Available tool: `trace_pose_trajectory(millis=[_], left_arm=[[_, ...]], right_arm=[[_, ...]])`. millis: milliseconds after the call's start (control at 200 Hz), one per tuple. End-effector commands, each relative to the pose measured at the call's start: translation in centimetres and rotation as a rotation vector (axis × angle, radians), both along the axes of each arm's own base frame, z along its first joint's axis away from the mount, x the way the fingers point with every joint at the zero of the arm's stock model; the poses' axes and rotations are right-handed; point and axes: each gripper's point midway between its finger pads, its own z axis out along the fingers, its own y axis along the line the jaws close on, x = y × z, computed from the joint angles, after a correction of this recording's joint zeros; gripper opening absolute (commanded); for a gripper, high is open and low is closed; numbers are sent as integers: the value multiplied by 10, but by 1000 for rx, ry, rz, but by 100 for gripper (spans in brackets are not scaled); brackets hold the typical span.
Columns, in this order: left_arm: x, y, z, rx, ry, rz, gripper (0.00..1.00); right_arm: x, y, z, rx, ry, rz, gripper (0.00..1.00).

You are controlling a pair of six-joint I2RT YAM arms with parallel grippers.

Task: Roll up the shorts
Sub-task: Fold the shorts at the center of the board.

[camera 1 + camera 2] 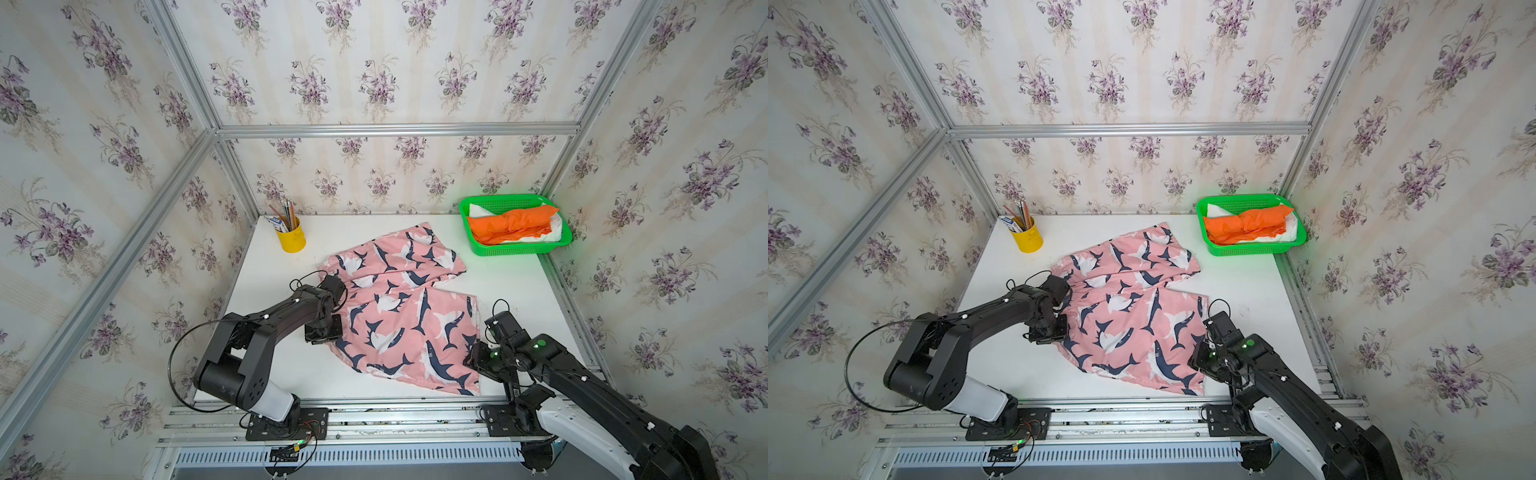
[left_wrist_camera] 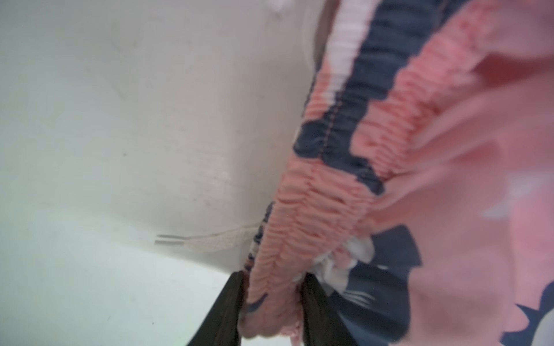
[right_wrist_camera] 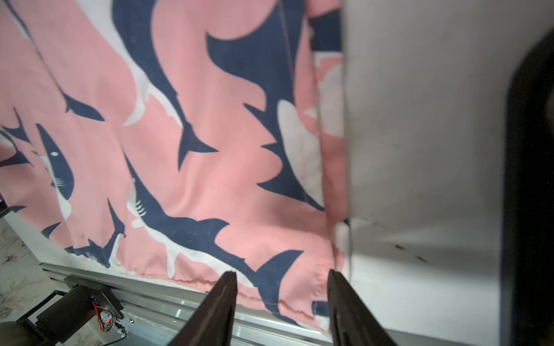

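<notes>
The pink shark-print shorts (image 1: 399, 311) (image 1: 1133, 307) lie spread flat on the white table (image 1: 511, 282). At their left edge my left gripper (image 1: 323, 332) (image 2: 271, 275) is opening around the gathered elastic waistband (image 2: 314, 209), which fills the gap between both fingers. My right gripper (image 1: 478, 357) (image 3: 281, 272) is open just over the near right hem corner of the shorts (image 3: 209, 149), with nothing between its fingers. The orange shorts (image 1: 513, 226) lie bunched on top of the white shorts (image 1: 552, 232) in the green basket (image 1: 515, 250).
A yellow cup (image 1: 291, 239) holding pencils stands at the back left of the table. The green basket sits in the back right corner. A white drawstring (image 2: 209, 241) trails from the waistband onto the table. Aluminium frame rails run along the table's front edge (image 1: 374, 407).
</notes>
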Motion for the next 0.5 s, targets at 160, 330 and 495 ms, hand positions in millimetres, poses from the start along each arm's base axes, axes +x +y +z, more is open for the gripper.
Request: trace_pose_trajectory(millis=[160, 330, 495], left_arm=[[-10, 8, 17, 29, 8, 26, 61], [-14, 6, 10, 14, 19, 26, 56], [-15, 4, -4, 13, 55, 21, 46]], right_arm=[[-35, -1, -8, -13, 150, -25, 52], [-36, 6, -16, 8, 173, -16, 47], [-32, 17, -24, 59, 177, -14, 16]])
